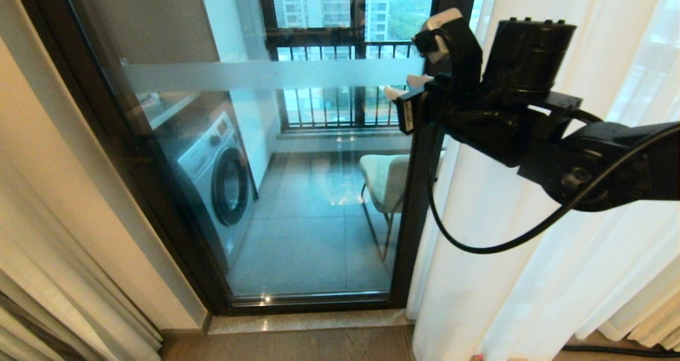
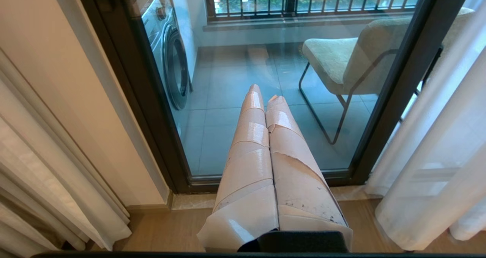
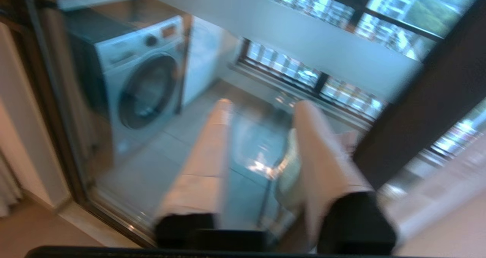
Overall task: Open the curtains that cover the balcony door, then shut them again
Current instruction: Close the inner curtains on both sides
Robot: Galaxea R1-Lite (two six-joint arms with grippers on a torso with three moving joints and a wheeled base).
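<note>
Across the opening, the balcony door (image 1: 297, 191) stands uncovered, the curtains (image 1: 531, 276) drawn aside to both edges. Right hand (image 3: 262, 136), raised before the glass, is parted and empty, probably freed to regrasp fabric; left hand (image 2: 265, 98) is pressed together.

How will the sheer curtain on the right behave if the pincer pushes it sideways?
Probably floppy: the sheer curtain hangs in soft folds to the floor. Likely light, since daylight passes through it. It may bunch or slip off the open right pincer rather than slide whole.
</note>
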